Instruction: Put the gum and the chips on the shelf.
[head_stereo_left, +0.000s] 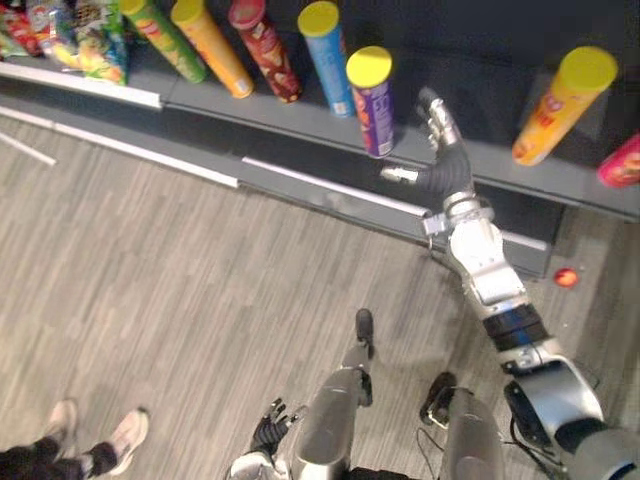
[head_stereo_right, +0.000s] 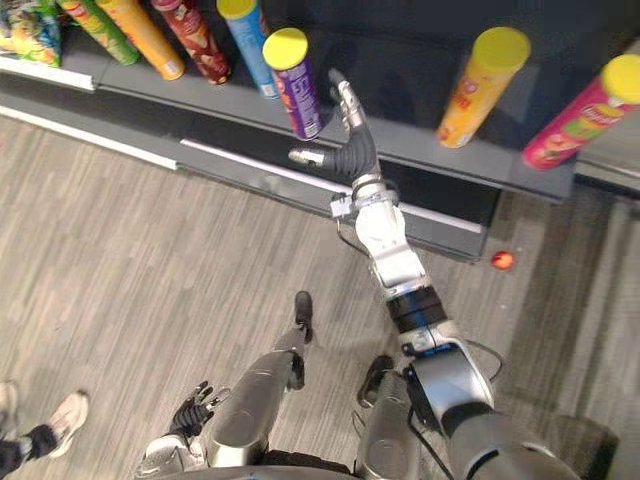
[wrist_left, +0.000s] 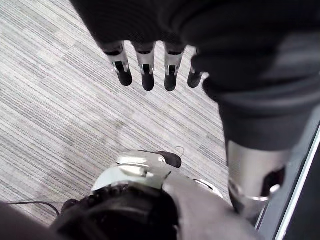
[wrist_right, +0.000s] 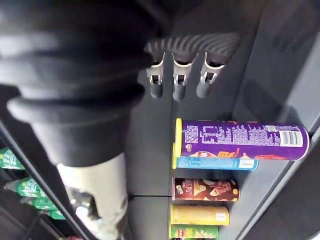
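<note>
Now the purple chips can (head_stereo_left: 372, 105) stands upright on the dark shelf (head_stereo_left: 500, 160), upper middle of the left eye view. The right hand (head_stereo_left: 442, 128) is just right of it, not touching, fingers straight and empty. The left hand (head_stereo_left: 270, 430) hangs at the bottom edge, fingers relaxed, holding nothing

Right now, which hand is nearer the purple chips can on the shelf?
The right. The right hand is up at the shelf beside the purple chips can, fingers open. The left hand hangs low over the floor, far from it.
</note>
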